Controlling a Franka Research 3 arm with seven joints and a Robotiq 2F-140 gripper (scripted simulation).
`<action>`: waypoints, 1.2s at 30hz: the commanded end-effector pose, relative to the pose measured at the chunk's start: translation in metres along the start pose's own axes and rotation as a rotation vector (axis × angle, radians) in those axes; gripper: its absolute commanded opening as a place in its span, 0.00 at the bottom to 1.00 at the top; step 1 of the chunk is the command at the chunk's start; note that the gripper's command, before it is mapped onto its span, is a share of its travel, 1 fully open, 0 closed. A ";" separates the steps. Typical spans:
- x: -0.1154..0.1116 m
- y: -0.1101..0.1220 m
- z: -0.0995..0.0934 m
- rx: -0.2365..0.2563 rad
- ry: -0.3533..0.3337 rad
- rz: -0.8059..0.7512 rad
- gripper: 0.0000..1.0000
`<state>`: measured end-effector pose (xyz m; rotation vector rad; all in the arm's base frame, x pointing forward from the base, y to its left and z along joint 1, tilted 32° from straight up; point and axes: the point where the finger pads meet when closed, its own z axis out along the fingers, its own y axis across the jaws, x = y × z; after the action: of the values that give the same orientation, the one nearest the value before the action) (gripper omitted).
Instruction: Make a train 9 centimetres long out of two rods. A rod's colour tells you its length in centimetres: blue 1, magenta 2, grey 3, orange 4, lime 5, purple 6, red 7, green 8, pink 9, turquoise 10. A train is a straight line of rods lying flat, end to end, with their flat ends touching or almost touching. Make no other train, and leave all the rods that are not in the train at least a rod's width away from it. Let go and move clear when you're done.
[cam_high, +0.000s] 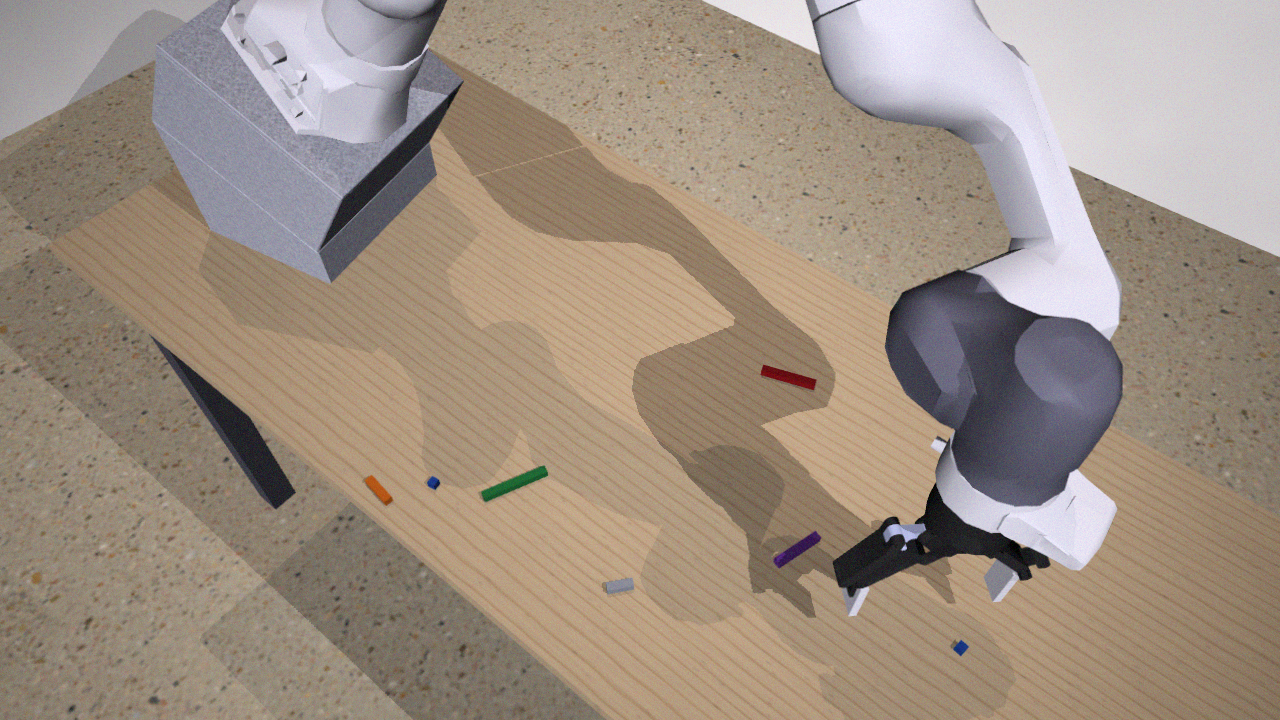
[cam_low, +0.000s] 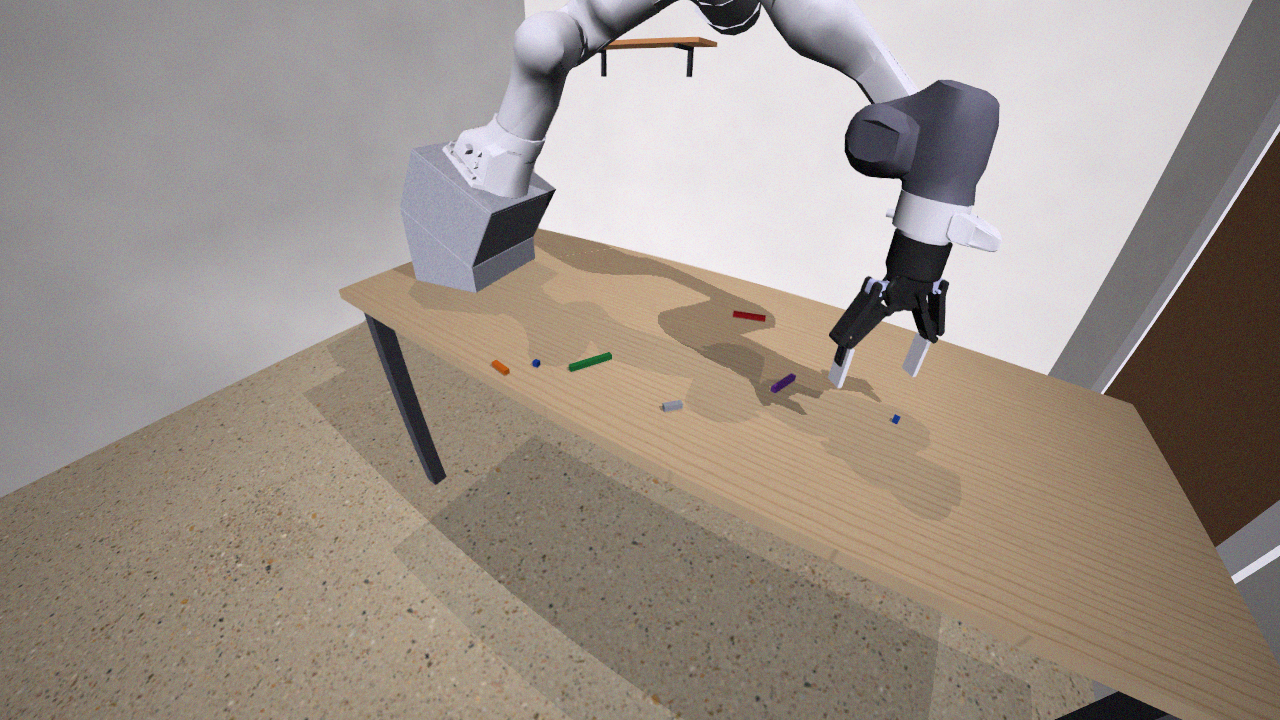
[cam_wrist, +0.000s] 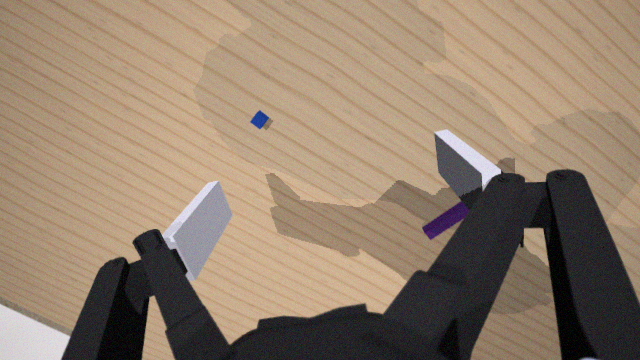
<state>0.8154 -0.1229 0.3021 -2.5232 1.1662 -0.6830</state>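
Hovering above the table (cam_high: 1118, 626), wide-open empty claw (cam_high: 926, 598) beside purple rod (cam_high: 796, 548)

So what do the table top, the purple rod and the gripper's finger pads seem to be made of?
Table top: probably light wood or wood veneer, matte, with straight parallel grain lines.
Purple rod: uniform colour without grain, maybe plastic or painted wood; the look leaves it open.
Finger pads: flat pale grey plates, matte, on black links; the material is unclear.

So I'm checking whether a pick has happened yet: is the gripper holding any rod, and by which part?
Nothing is held. The gripper hangs wide open above the table, nothing between its fingers; the purple rod lies beside it.
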 end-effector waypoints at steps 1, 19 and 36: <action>-0.001 -0.001 0.000 0.000 -0.002 0.005 1.00; -0.001 -0.001 0.000 0.000 -0.002 0.005 1.00; -0.018 0.016 0.001 0.007 -0.006 -0.176 1.00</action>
<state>0.8057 -0.1206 0.2948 -2.5432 1.1387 -0.6689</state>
